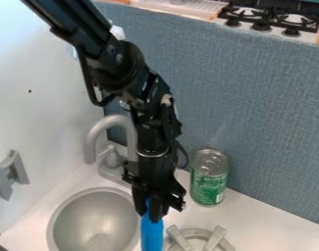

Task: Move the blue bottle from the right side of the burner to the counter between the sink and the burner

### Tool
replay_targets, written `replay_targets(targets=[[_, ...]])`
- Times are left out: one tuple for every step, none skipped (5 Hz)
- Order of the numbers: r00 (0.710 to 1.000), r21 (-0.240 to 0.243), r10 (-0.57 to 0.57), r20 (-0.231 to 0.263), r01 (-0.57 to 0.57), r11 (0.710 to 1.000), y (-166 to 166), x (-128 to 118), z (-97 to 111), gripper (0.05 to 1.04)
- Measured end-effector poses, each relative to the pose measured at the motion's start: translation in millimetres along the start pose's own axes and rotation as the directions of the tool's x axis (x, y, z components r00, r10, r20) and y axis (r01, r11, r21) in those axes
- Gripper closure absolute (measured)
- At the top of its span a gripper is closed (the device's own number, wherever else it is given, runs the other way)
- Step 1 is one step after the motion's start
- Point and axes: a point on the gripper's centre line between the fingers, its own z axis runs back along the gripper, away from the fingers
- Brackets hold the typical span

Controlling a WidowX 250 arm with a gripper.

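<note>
Close around blue object (151, 235): sink (90, 218), burner (215, 238), can (209, 179).

Pale print on a green can label, too small to read.
The can (210, 177) stands upright on the white counter (253, 219), close to the blue-grey textured panel (266, 122). Its green label (205, 188) wraps the side below the bare metal lid (211, 159) and bears whitish marks that look like lettering, plus a small pale patch (219, 197) low on the right as the camera sees it. No word, number or sign can be made out on it.
</note>
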Motion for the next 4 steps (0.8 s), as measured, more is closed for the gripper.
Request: replay_targets(targets=[[1.0, 0.024, 0.008, -0.022, -0.008, 1.0, 4, -2, 1, 0.742], [0.998, 0.065, 0.046, -0.052, -0.042, 0.997, 10, -7, 2, 0.742], [0.995, 0.07, 0.085, -0.056, -0.081, 0.994, 19, -9, 2, 0.742], [0.998, -0.008, 0.061, 0.023, -0.061, 0.998, 19, -5, -6, 0.742]])
